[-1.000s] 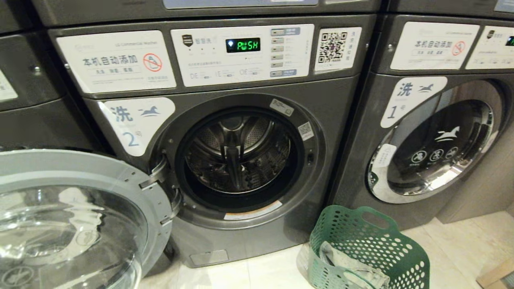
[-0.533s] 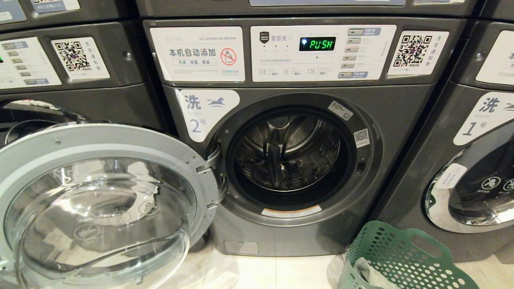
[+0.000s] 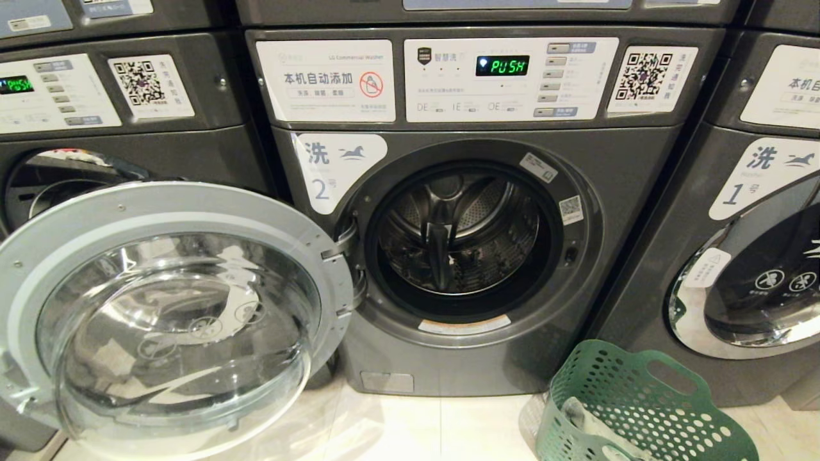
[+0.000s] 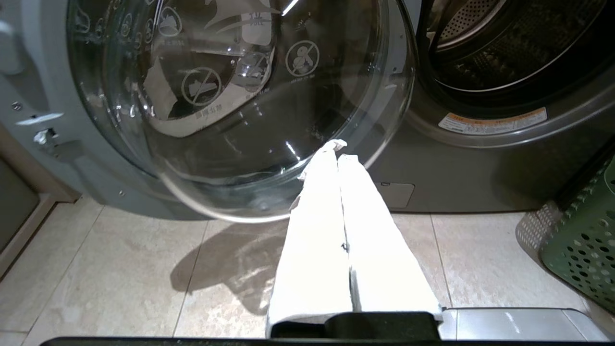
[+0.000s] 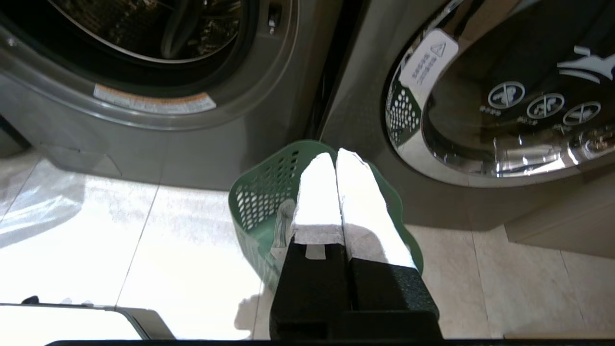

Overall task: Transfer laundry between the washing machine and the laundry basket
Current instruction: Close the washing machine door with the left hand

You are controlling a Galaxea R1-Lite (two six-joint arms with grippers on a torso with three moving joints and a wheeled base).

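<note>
The washing machine [image 3: 474, 256], a dark grey metallic front-loader labelled 2, stood with its round chrome-rimmed glass door [image 3: 173, 320] swung wide to the left, baring a perforated steel drum [image 3: 458, 234]. Its green display [image 3: 502, 65] read PUSH. On the pale glossy floor tiles [image 3: 435, 429] at lower right sat the laundry basket [image 3: 640, 410], green plastic with walls full of round holes and a cut-out handle; the laundry [image 3: 592, 419], a soft crumpled grey-olive cloth, lay inside it. The alike washer marked 1 [image 3: 762, 256] stood to the right, door shut.

The left tool [image 4: 336, 146] pointed at the open door's lower rim, its white-wrapped fingers pressed together, holding nothing. The right tool [image 5: 335, 156] hung above the basket, fingers likewise closed and empty.

Against the picture a second earlier, the whole scene had barely shifted, keeping a third washer [image 3: 96, 121] in sight on the left and cutting off about as much of the basket.
</note>
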